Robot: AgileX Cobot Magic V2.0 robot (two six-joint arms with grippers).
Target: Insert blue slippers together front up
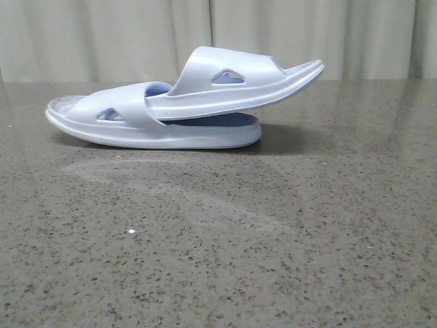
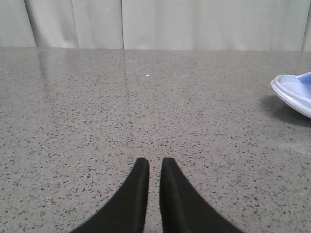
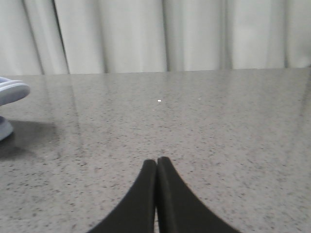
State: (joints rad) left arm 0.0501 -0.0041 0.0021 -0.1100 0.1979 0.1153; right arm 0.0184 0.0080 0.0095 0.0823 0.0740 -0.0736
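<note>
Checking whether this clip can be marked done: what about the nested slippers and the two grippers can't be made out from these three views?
- How deep the upper slipper sits: front view, the lower slipper strap hides its end.
- Footbeds: side-on front view, walls hide them.
- Slipper tip in left wrist view and slipper end in right: cut off by frame edges.
- Left gripper and right gripper: absent from front view.

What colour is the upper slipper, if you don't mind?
Pale lavender-blue; the upper slipper shows best in the front view.

Pale blue slippers (image 1: 184, 109), speckled grey tbl (image 1: 218, 260)
</note>
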